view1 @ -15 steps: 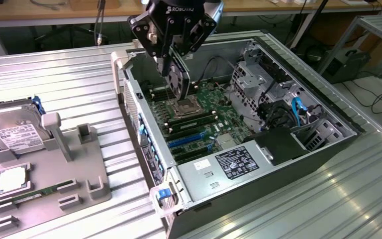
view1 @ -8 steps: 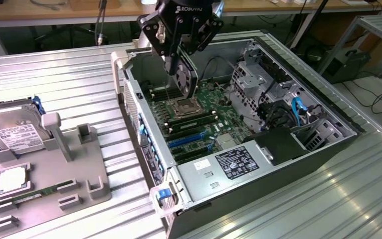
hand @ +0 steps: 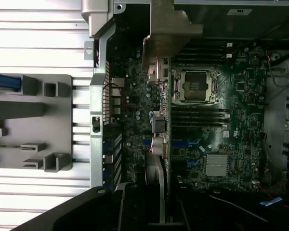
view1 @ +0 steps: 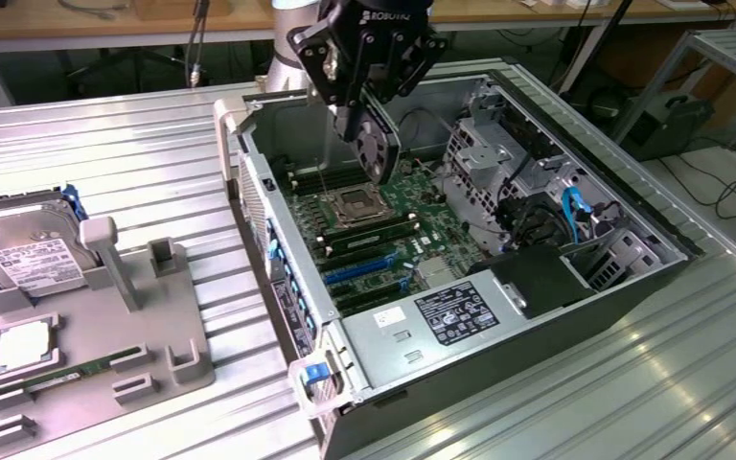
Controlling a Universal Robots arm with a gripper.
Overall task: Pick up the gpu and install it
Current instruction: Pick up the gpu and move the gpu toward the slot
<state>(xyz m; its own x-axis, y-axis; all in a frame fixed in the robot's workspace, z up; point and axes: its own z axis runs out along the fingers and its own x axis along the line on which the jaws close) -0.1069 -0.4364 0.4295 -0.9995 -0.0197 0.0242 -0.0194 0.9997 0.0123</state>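
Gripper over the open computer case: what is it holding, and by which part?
The thin dark gpu card, gripped at its upper edge by the black gripper, hanging above the green motherboard.

You see the gpu (hand: pixel 164 144) edge-on, clamped in the gripper (hand: pixel 159 202), with its silvery bracket (hand: pixel 169 29) at the far end. It hangs over the motherboard (hand: pixel 231 125), just beside the CPU socket (hand: pixel 199 85). The finned heatsink (hand: pixel 216 165) lies near that socket. The grey fixture tray (hand: pixel 33 120) sits well apart from it, beyond the case wall (hand: pixel 98 120).
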